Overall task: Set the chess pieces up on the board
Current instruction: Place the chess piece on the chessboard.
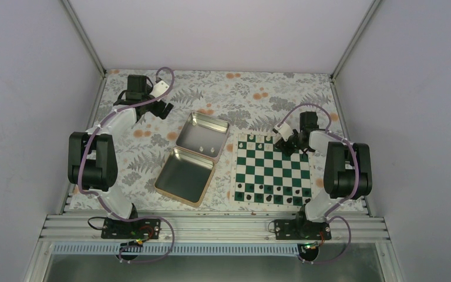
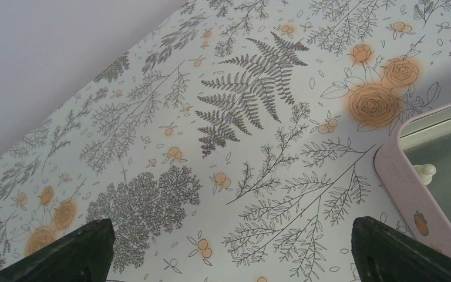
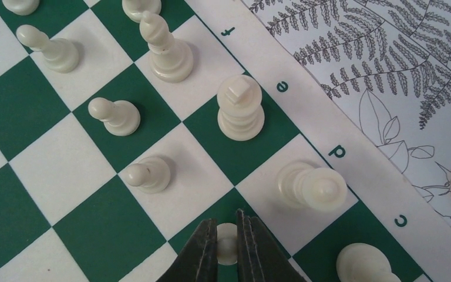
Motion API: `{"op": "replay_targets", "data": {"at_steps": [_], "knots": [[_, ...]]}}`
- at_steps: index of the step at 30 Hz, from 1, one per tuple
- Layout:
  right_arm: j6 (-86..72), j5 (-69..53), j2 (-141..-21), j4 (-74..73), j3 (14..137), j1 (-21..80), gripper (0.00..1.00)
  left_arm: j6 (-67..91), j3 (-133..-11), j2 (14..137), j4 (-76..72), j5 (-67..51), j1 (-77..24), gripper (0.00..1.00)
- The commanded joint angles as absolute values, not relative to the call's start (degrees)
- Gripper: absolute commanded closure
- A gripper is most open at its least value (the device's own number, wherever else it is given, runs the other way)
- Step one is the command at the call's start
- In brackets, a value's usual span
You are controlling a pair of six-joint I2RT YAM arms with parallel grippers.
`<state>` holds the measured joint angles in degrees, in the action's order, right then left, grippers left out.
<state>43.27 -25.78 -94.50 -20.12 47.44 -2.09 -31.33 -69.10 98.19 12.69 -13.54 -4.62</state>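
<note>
The green-and-white board (image 1: 270, 170) lies at the right of the table. My right gripper (image 3: 227, 232) is low over its far end, shut on a small cream-white pawn (image 3: 227, 242) that stands on a green square. Around it on the board (image 3: 29, 111) stand more of the chess pieces: a king (image 3: 240, 108), a queen (image 3: 314, 187), a bishop (image 3: 167, 50) and pawns (image 3: 117, 116). In the top view the right gripper (image 1: 288, 144) is at the board's far edge. My left gripper (image 2: 232, 235) hangs open over the bare cloth with nothing in it, seen at the far left (image 1: 161, 108).
An open silver hinged tin (image 1: 194, 158) lies between the arms, with a few white pieces (image 1: 213, 150) in its far half. Its rim (image 2: 396, 176) and one white piece (image 2: 426, 171) show at the right of the left wrist view. Small dark pieces (image 1: 270, 197) line the board's near rows.
</note>
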Motion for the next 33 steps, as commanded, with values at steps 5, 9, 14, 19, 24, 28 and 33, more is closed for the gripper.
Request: {"op": "replay_targets", "data": {"at_steps": [5, 9, 14, 19, 24, 28, 33], "knots": [[44.4, -26.9, -95.0, -20.1, 48.5, -2.9, 0.84, -32.0, -69.1, 98.5, 12.6, -13.5, -4.7, 0.0], [44.6, -27.0, -94.6, -20.7, 48.2, -2.9, 0.79, -32.1, -69.1, 98.4, 12.7, -13.6, -4.6, 0.0], [44.0, -28.8, -90.2, -24.1, 49.5, -2.6, 0.75, -32.0, -69.0, 98.2, 12.7, -13.6, -4.6, 0.0], [42.3, -30.2, -85.0, -30.1, 56.4, 0.0, 0.7, -32.0, -69.0, 97.8, 12.6, -13.6, -4.6, 0.0], [40.6, -27.8, -87.4, -35.5, 67.6, 8.9, 0.66, -32.1, -68.8, 97.0, 12.5, -13.9, -4.6, 0.0], [38.1, -28.8, -94.4, -34.5, 79.4, 17.2, 0.65, -31.9, -68.4, 95.8, 12.5, -14.1, -4.6, 0.0], [36.0, -30.8, -107.4, -31.3, 91.1, 25.6, 0.63, -31.0, -68.4, 95.4, 12.4, -14.1, -4.6, 0.0]]}}
